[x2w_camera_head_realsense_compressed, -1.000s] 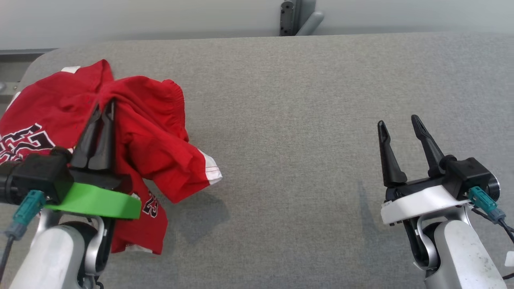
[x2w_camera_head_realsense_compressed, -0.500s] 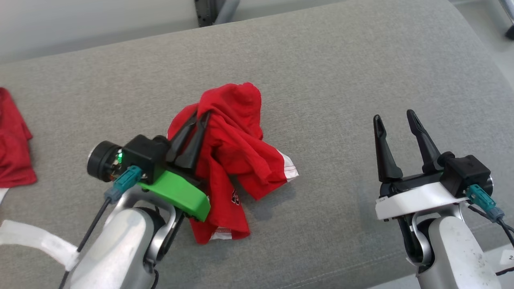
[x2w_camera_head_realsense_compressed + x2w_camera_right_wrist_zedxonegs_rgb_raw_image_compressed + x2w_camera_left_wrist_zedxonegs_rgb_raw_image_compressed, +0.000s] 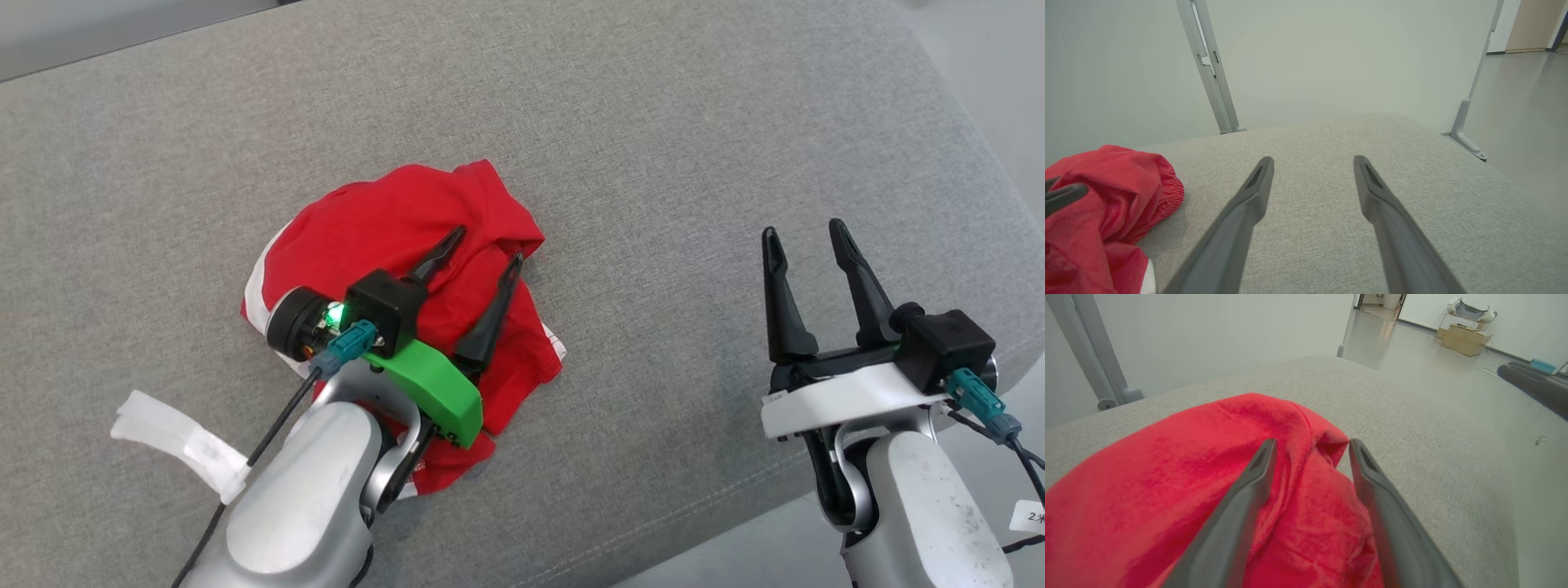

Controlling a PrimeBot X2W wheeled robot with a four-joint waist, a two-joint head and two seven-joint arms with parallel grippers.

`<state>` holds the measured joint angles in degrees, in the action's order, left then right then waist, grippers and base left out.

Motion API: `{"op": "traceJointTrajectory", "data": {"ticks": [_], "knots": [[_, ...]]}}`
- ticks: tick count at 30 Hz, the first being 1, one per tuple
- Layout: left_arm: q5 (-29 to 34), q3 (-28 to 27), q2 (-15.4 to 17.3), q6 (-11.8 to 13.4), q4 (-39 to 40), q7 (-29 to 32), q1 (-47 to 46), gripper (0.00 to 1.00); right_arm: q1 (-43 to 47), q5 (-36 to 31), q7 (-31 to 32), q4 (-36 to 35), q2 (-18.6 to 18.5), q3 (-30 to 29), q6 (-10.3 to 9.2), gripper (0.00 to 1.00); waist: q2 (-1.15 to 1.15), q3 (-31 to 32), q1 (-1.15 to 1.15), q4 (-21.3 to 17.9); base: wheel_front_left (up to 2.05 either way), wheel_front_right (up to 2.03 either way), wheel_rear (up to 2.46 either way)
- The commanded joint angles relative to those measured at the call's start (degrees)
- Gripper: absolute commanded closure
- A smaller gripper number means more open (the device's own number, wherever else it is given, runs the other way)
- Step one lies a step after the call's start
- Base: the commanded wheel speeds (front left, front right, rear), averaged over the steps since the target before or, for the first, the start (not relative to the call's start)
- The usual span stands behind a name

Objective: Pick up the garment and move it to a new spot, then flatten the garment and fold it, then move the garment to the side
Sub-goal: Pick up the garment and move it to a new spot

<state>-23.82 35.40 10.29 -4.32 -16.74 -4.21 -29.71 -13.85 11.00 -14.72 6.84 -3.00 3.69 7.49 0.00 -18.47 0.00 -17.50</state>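
The garment (image 3: 392,237) is red with white trim and lies crumpled in a heap near the middle of the grey padded table (image 3: 653,147). My left gripper (image 3: 486,243) hovers over the heap, its two dark fingers spread open with cloth lying loose beneath them. In the left wrist view the red garment (image 3: 1167,477) bunches under and between the parted fingers (image 3: 1249,477). My right gripper (image 3: 802,229) stands open above bare table to the right, apart from the cloth. The right wrist view shows the garment (image 3: 1114,188) at the left, with an elastic hem.
A strip of white tape (image 3: 175,441) hangs from my left forearm. The table's rounded right edge (image 3: 992,175) drops to pale floor close by my right arm. Grey frame posts (image 3: 1208,69) stand behind the table. Cardboard boxes (image 3: 1464,339) sit far off on the floor.
The head camera has swung right, so the whole picture shifted. My left gripper, shut on the red garment before, has opened, and the cloth has dropped into a flatter heap on the table.
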Motion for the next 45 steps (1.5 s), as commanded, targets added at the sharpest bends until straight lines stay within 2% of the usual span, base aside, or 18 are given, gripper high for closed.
{"op": "traceJointTrajectory", "data": {"ticks": [1,9,15,19,30,45], "knots": [[0.0,-0.5,0.0,0.1,-0.4,-1.6,-0.5,0.0,-0.6,0.0,-0.5,0.2,0.1,0.0,0.0,0.0,0.0,0.8,0.0,0.9,0.0,0.0,0.0],[-2.3,-4.9,0.4,3.6,2.0,-6.8,2.3,0.0,0.2,-1.4,-0.4,0.2,0.0,-0.5,-0.01,0.0,0.0,4.3,0.0,5.1,0.0,0.0,0.0],[-4.0,-10.5,2.4,8.1,4.5,-8.8,5.9,0.0,1.3,-2.4,-0.1,-0.1,-0.2,-1.0,0.0,0.0,0.0,6.5,0.0,9.1,0.0,0.0,0.0],[-5.0,-14.1,4.6,9.8,5.9,-9.8,9.0,0.0,2.0,-2.7,0.3,0.0,-0.8,-1.0,0.0,0.0,0.0,7.9,0.0,11.2,0.0,0.0,0.0],[-6.2,-21.1,7.8,11.9,11.7,-10.9,18.4,0.0,4.6,-3.0,2.2,-0.8,-2.3,-0.4,0.0,0.0,0.0,11.2,0.0,15.1,0.0,0.0,0.0],[-4.1,-19.7,9.4,14.4,19.2,-9.3,28.6,0.0,9.2,-2.1,4.3,-2.4,-2.9,-0.1,0.0,0.0,0.0,15.8,0.0,15.6,0.0,0.0,0.0]]}}
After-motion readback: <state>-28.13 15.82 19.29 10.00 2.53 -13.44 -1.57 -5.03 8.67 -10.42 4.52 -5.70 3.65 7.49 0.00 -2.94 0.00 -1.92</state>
